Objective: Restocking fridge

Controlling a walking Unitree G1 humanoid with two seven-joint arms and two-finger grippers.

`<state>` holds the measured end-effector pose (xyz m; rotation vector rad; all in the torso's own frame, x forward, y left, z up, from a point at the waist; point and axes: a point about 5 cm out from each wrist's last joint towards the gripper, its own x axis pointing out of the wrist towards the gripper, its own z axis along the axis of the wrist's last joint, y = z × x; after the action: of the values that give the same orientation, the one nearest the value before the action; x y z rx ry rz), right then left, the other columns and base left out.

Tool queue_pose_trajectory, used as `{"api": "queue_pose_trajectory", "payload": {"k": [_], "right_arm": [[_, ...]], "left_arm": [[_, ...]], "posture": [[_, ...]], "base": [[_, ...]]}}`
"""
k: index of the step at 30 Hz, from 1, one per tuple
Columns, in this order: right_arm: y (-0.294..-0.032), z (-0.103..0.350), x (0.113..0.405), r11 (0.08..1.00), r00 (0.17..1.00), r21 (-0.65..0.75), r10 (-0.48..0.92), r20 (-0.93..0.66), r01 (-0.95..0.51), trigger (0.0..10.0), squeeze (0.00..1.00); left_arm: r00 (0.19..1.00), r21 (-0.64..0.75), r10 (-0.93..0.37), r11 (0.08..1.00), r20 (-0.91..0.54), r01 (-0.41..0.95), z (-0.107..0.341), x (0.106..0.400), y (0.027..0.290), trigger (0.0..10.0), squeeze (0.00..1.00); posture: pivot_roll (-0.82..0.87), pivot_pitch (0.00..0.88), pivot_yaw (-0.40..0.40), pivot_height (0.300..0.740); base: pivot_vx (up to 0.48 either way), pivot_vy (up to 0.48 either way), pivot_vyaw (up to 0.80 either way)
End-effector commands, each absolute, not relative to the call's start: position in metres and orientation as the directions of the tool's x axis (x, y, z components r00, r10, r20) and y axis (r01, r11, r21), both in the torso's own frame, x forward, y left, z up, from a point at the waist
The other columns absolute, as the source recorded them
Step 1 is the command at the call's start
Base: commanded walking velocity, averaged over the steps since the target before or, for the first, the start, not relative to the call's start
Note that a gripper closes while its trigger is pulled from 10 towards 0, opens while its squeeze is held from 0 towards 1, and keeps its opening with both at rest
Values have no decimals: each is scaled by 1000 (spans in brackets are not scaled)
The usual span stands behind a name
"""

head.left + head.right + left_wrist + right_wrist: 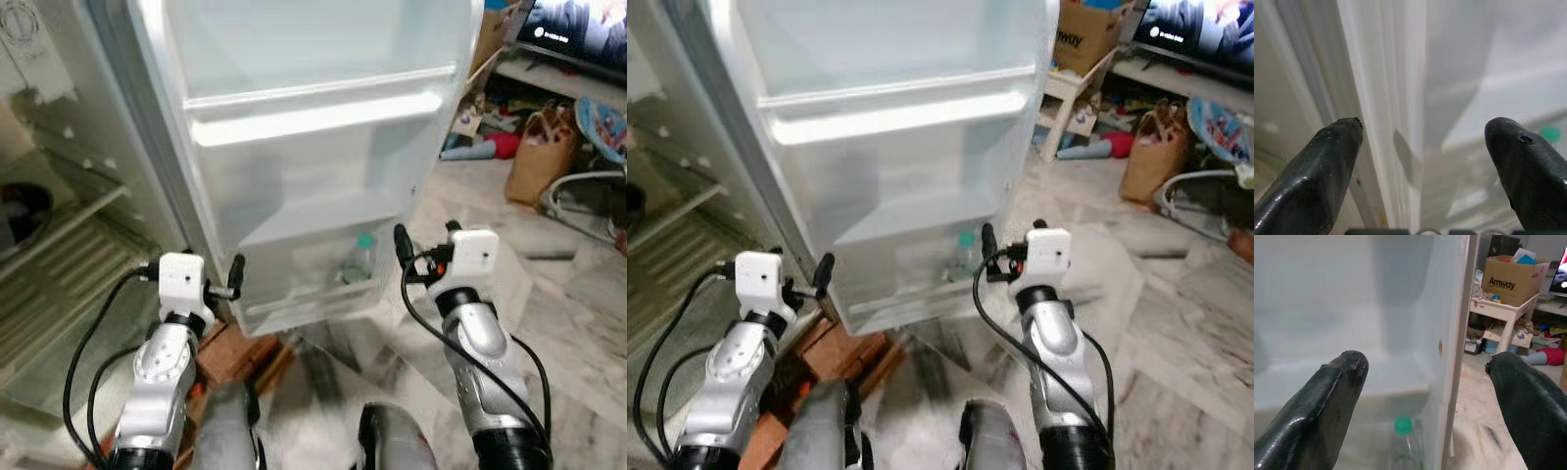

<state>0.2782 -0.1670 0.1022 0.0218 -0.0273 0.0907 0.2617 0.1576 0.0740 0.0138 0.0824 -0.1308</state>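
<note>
You faced the open fridge door [313, 147], both jaws spread wide and empty, flanking its lowest bin [309, 294]. The green-capped bottle [1403, 440] stood in that bin, just ahead of the right jaws [423, 242]. The left jaws [211, 274] sat near the door's hinge edge. Judged step: between items; next, fetch more stock. The frosted bin wall blurred the bottle's body.

Amway box [1512, 280] above white stool [1503, 318]; paper bag [541, 155].

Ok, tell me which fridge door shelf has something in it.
The bottom door shelf: a clear bottle with a green cap stands in it, at its right end. The upper door shelf looks empty.
</note>
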Motion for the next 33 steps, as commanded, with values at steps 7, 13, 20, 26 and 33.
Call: {"api": "queue_pose_trajectory", "payload": {"k": [7, 13, 20, 26, 33], "right_arm": [[-168, 103, 279, 996, 997, 33, 79, 23, -80, 10000, 0], [-167, 98, 277, 997, 997, 37, 74, 1, -74, 10000, 0], [-160, 93, 274, 993, 994, 63, 101, -30, -99, 10000, 0], [-160, 93, 274, 992, 994, 71, 104, -29, -101, 10000, 0], [-159, 96, 275, 992, 994, 72, 110, -22, -108, 10000, 0]], "left_arm": [[989, 21, -130, 991, -76, 132, 77, 262, 161, 10000, 0], [987, -8, -116, 993, -109, 116, 73, 261, 159, 10000, 0], [987, 12, -115, 993, -114, 117, 73, 261, 157, 10000, 0], [986, 44, -117, 991, -116, 123, 74, 262, 158, 10000, 0], [985, 64, -121, 990, -121, 129, 73, 264, 158, 10000, 0]], "posture": [[-48, 8, -4, 740], [-49, 17, -2, 740], [-50, 24, -3, 740], [-53, 26, 2, 740], [-57, 25, 1, 740]], "base": [[0, 0, 0], [0, 0, 0], [0, 0, 0], [0, 0, 0], [0, -227, 0]]}}
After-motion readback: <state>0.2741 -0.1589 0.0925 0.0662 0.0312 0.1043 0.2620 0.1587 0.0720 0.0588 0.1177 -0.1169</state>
